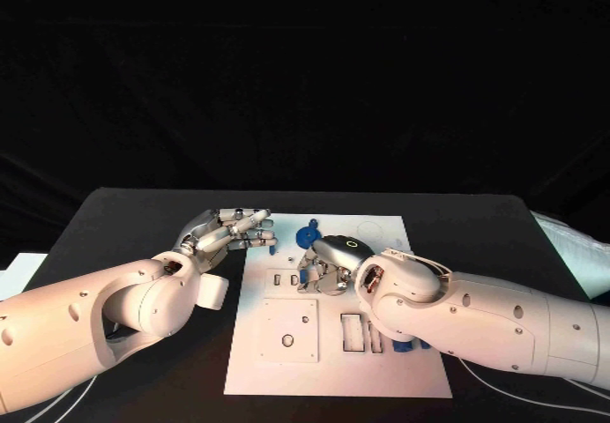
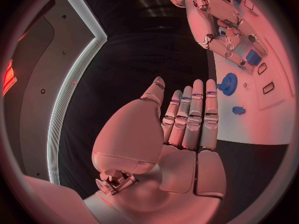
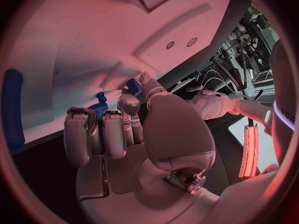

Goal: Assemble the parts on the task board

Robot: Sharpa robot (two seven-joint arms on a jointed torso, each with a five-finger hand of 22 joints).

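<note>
We see a white task board [image 1: 382, 370] lying in the middle of a black table [image 1: 127, 220], and we place everything else by that board.

Our right hand [image 1: 328, 264] is over the board's centre, fingers curled down toward the slots there. In the right wrist view a small blue part [image 3: 132, 86] sits at its fingertips [image 3: 127, 104], seemingly pinched against the thumb, though we cannot tell how firm the hold is. A blue gear [image 1: 308, 238] rests on the board just beyond that hand, toward the far edge. Another blue part [image 1: 405, 345] lies on the board's near right side, half hidden under our right forearm.

Our left hand [image 1: 233, 231] hovers just off the board's left edge, holding nothing, fingers straight and pressed side by side with the thumb apart.

We judge the main risk to be the small part slipping or tilting as it is lowered, since the hand hides its own slot from above. The forearm could also brush the near part or nudge the board, which appears to lie loose.

Bare black table stretches left of the board and beyond its far edge, giving the left hand open room; the right arm has little.
</note>
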